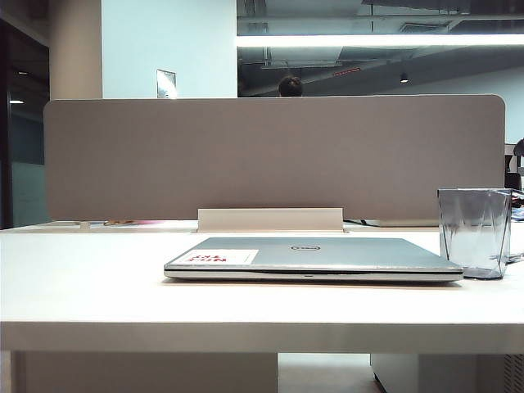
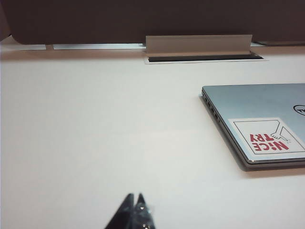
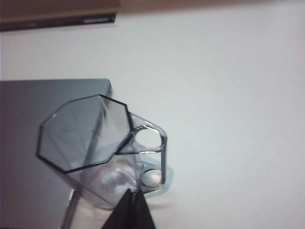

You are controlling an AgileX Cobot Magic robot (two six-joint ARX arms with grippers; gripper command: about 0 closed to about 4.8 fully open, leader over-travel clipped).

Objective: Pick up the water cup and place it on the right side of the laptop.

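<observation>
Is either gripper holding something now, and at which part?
Nothing is held. The water cup stands free right of the laptop. The right gripper is shut, short of the cup; the left gripper is shut, empty.

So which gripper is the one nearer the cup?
The right gripper, shut, is nearer, but still short of the water cup standing at the laptop's right side. The left gripper, also shut, hovers over bare table.
</observation>
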